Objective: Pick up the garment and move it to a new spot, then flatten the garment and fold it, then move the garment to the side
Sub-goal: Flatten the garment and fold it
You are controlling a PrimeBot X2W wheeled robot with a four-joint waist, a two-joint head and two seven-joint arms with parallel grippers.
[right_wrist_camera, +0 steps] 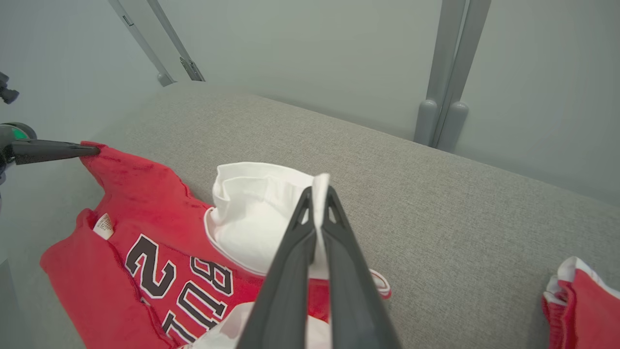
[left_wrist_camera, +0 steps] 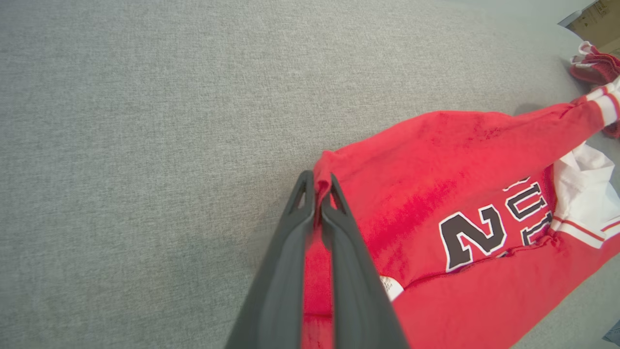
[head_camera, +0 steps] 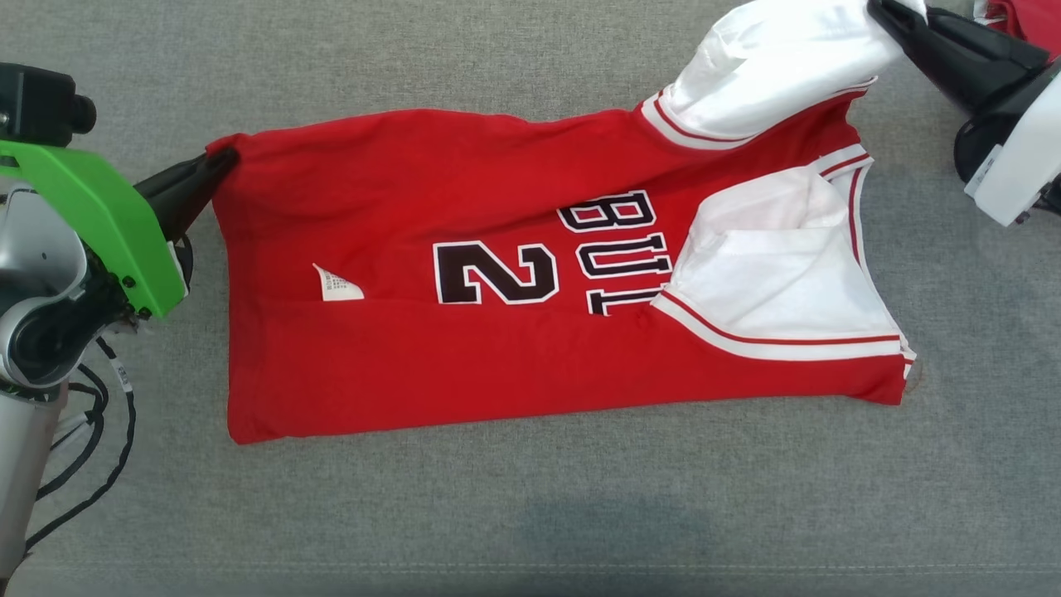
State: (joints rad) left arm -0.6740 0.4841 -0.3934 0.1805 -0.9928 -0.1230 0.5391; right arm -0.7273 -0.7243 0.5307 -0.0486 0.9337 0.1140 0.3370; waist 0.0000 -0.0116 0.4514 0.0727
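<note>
The garment (head_camera: 464, 356) is a red jersey with a white inner side and dark "2" and "BUL" lettering, spread sideways on the grey padded table (head_camera: 530, 514). My left gripper (head_camera: 222, 159) is shut on its red hem corner at the upper left; the left wrist view has red cloth pinched between the fingers of the left gripper (left_wrist_camera: 318, 189). At the upper right, my right gripper (head_camera: 880, 10) is shut on the white cloth, which is lifted off the table. In the right wrist view a fold of white cloth stands between the tips of the right gripper (right_wrist_camera: 319, 194), and the garment (right_wrist_camera: 145, 232) lies below.
Another red and white cloth (head_camera: 1028, 21) lies at the table's far right corner, also seen as the red cloth (right_wrist_camera: 581, 300) and the red bundle (left_wrist_camera: 596, 68). Grey frame posts (right_wrist_camera: 443, 97) rise behind the table. Black cables (head_camera: 91, 448) hang by my left arm.
</note>
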